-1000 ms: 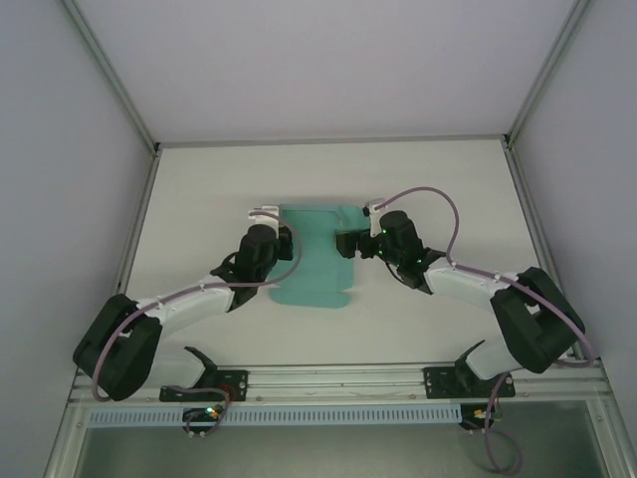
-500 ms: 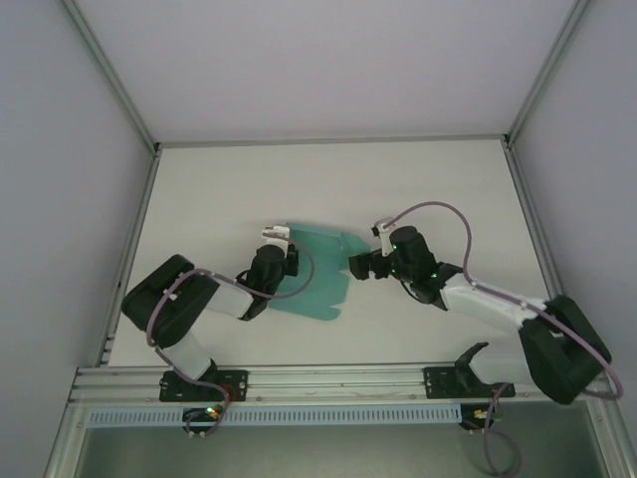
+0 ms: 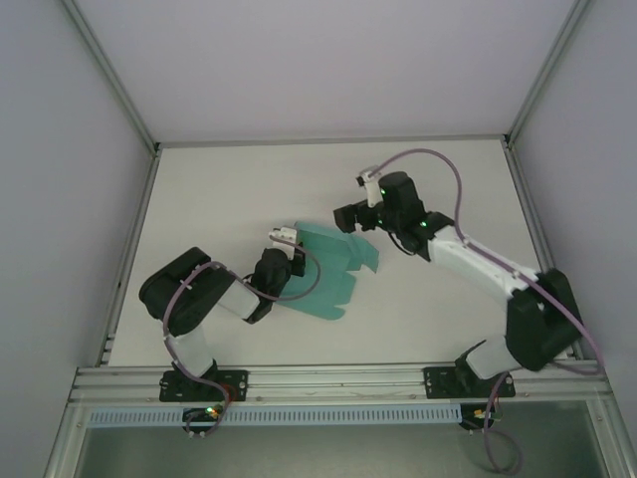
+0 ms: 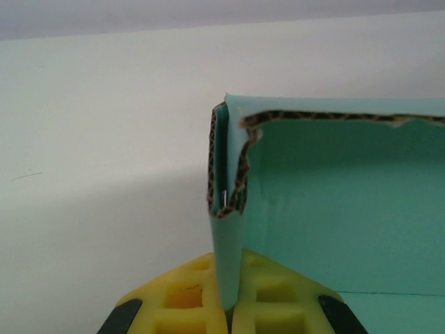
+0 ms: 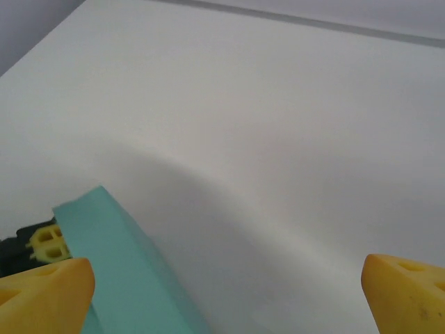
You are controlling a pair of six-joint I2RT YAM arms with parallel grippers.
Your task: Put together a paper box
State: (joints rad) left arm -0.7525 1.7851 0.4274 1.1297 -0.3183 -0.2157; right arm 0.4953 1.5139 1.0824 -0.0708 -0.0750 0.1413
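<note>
The paper box [image 3: 328, 274], a teal sheet partly folded up, lies mid-counter [image 3: 219, 189]. The left fingers [image 4: 182, 300] are clenched on an upright wall at its 9 o'clock edge; the right fingers [image 5: 47, 284] hang spread and empty near its 1 o'clock

The teal-green corrugated card box [image 3: 333, 274], partly folded with one ragged-edged flap upright, lies near the middle of the white desk [image 3: 219, 189].

The paper box [image 3: 333, 269] is plain teal-green; its cut edges show brown with dark speckles; the table [image 3: 229, 189] is white; the left fingers [image 4: 182, 296] and right fingers [image 5: 403, 285] are yellow; the arms [image 3: 478, 264] are white with black joints.
</note>
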